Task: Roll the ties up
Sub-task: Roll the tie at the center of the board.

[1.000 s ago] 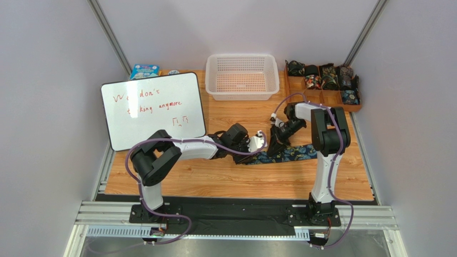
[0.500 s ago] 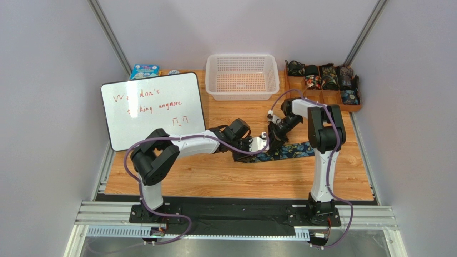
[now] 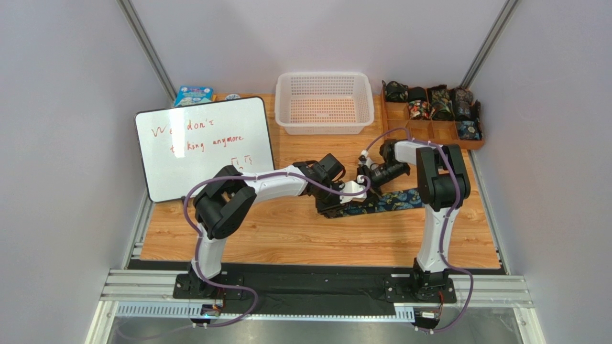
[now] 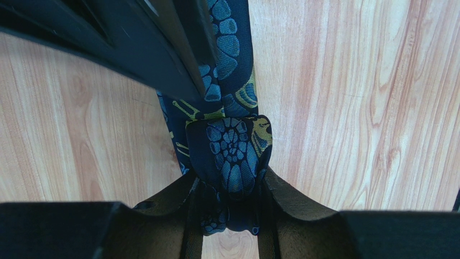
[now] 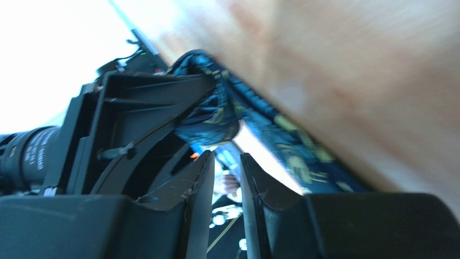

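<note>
Wooden table, whiteboard propped at its left edge, white basket at the back, tray at back right with rolled ties in its compartments. Left arm reaches from its base across to mid-table, elbow bent, wrist angled down at the table. Right arm stands upright, forearm folded back left, so both wrists meet at the centre. Tie lies flat on the table, running from the meeting point out to the right, in front of the right arm's upright link. Left gripper is clamped on the tie's near end: a short rolled or folded wad of the blue-and-yellow print sits between the fingers, and the rest of the strip runs straight away from it along the wood. Right gripper sits just beside the left one, close above the strip (wrist view is blurred): fingers a narrow gap apart, light showing through, nothing between them. The wad shows just past its fingertips, in the other gripper.
</note>
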Controlling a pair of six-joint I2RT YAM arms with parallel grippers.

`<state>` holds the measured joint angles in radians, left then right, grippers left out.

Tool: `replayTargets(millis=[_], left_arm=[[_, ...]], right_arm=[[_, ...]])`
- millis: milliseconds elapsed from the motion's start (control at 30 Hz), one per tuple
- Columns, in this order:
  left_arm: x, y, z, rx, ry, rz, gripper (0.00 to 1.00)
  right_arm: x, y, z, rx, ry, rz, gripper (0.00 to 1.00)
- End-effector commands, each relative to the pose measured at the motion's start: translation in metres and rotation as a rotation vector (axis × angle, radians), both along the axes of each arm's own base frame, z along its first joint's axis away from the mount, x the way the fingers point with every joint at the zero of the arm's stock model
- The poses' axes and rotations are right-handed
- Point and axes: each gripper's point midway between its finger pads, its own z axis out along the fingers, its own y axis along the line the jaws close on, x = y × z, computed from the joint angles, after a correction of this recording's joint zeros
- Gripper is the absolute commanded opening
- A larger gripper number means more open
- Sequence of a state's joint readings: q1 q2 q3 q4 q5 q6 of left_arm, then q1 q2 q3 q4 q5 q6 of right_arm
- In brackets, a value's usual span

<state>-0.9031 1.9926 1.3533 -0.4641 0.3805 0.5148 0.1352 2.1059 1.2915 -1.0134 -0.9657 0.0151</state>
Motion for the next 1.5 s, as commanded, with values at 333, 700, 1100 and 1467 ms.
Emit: replayTargets(millis=[333, 700, 1100, 1467], left_arm=[[-0.019, 0.027, -0.028, 0.129, 0.096, 0.026, 0.06], [-0.017, 0.024, -0.023, 0.111, 0.088, 0.025, 0.16], [-0.003, 0.016, 0.015, -0.025, 0.081, 0.058, 0.51], [0.005, 0.001, 0.063, -0.3, 0.046, 0.113, 0.79]], right_arm=[[-0.009, 0.032, 0.006, 0.098, -0.068, 0.003, 0.39], [-0.013, 0.03, -0.015, 0.036, -0.068, 0.029, 0.0], [-0.006, 0.007, -0.039, -0.114, -0.087, 0.026, 0.0], [0.0, -0.009, -0.06, -0.246, -0.091, 0.025, 0.0]])
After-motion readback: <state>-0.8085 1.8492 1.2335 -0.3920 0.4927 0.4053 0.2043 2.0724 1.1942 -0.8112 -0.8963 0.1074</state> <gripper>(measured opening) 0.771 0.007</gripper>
